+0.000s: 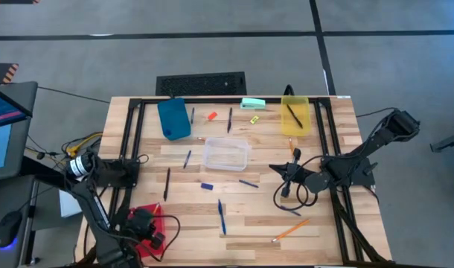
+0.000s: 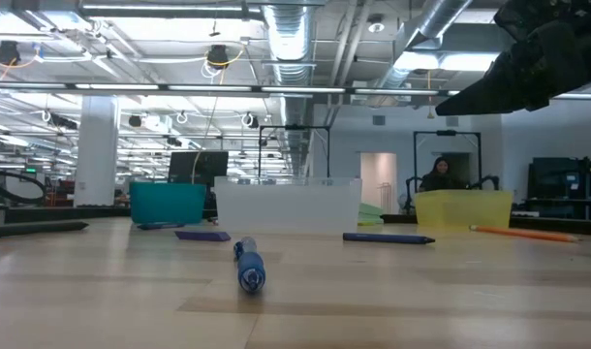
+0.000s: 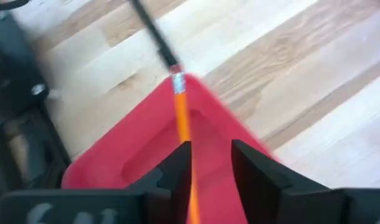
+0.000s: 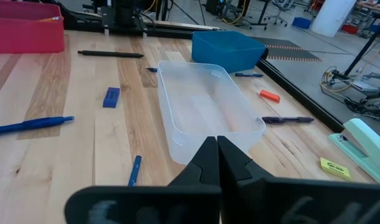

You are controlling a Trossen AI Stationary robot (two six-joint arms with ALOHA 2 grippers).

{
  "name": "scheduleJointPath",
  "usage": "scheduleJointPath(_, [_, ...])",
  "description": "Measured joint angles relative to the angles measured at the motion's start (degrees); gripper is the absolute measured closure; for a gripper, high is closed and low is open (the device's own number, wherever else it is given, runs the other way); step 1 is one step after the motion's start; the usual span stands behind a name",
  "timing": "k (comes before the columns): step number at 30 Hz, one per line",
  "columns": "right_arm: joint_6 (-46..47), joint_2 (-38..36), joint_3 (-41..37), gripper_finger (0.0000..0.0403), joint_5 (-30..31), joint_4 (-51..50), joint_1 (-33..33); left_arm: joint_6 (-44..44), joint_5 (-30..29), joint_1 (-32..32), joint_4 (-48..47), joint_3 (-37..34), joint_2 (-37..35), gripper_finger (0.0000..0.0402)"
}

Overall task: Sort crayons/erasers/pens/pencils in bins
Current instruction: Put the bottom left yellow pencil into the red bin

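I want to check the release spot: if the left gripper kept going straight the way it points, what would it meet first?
Most likely the red bin: the left gripper, fingers apart, points down into it, with an orange pencil lying between them.

The left gripper [image 3: 207, 163] sat low at the near-left corner of the bench, arm folded tight, jaws parted a bit with a pencil [image 3: 182, 115] running between them (touching or not, couldn't tell). The right gripper [image 4: 217, 157] hung mid-right, arm stretched inward, jaws pressed fully together.
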Motion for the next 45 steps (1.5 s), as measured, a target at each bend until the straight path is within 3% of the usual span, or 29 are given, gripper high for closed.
scheduleJointPath(7, [0.0,0.0,0.0,0.0401,0.0,0.0,0.0,6.2,2.0,2.8,2.4,-2.7,0.1,0.0394])
scheduleJointPath(17, [0.0,0.0,0.0,0.0401,0.0,-0.1,0.0,7.9,0.1,3.7,8.9,-6.6,0.1,0.0401])
scheduleJointPath(29, [0.0,0.0,0.0,0.0401,0.0,0.0,0.0,11.0,-3.6,5.4,9.0,-6.6,0.1,0.0401])
scheduleJointPath(41, [-0.1,0.0,0.0,0.0401,-0.1,0.0,0.0,13.9,-3.7,5.5,10.8,-6.5,0.1,0.0401])
scheduleJointPath(45, [-0.1,0.0,0.0,0.0401,-0.1,0.0,0.0,17.9,-1.2,5.5,10.1,-4.3,-0.3,0.0401])
